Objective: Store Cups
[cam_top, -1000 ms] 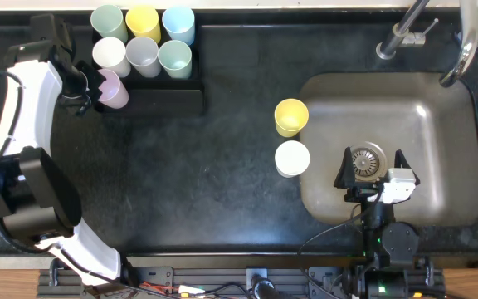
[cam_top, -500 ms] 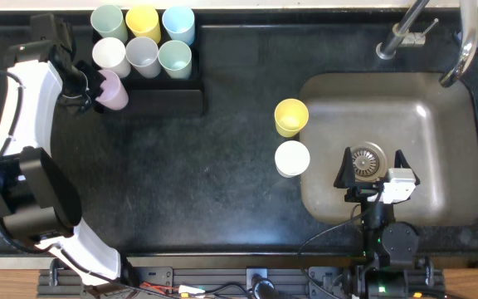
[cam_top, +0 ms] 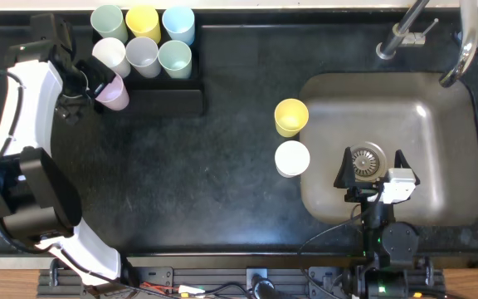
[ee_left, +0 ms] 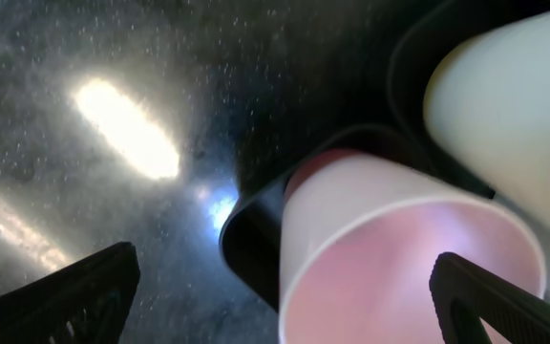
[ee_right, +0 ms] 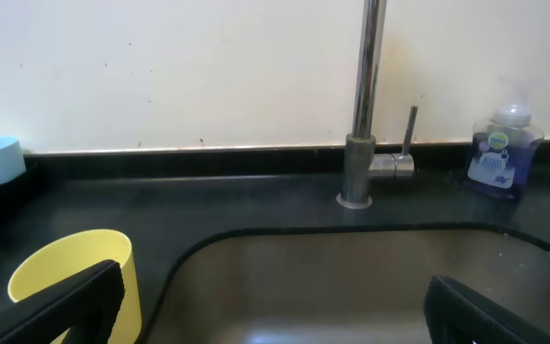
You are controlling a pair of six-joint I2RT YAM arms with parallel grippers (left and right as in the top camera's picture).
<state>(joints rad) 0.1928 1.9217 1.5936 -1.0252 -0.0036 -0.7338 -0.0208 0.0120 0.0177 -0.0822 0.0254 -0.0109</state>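
Note:
A black rack (cam_top: 164,101) at the back left holds several upright cups. A pink cup (cam_top: 114,93) leans in its front left slot. My left gripper (cam_top: 90,83) is open around that pink cup (ee_left: 409,258), with one finger well clear of its side. Next to it in the rack (ee_left: 256,239) stands a white cup (ee_left: 504,105). A yellow cup (cam_top: 290,116) and an upright white cup (cam_top: 292,158) stand on the counter beside the sink. My right gripper (cam_top: 372,166) is open and empty over the sink drain, with the yellow cup (ee_right: 70,277) close by.
The steel sink (cam_top: 438,108) takes up the right side. A faucet (cam_top: 401,33) stands behind it, and a soap bottle (ee_right: 504,148) sits by the wall. Dark counter lies open between the rack and the sink.
The left gripper's fingers have spread apart around the pink cup, which now leans a little more in its slot. The right arm has not moved.

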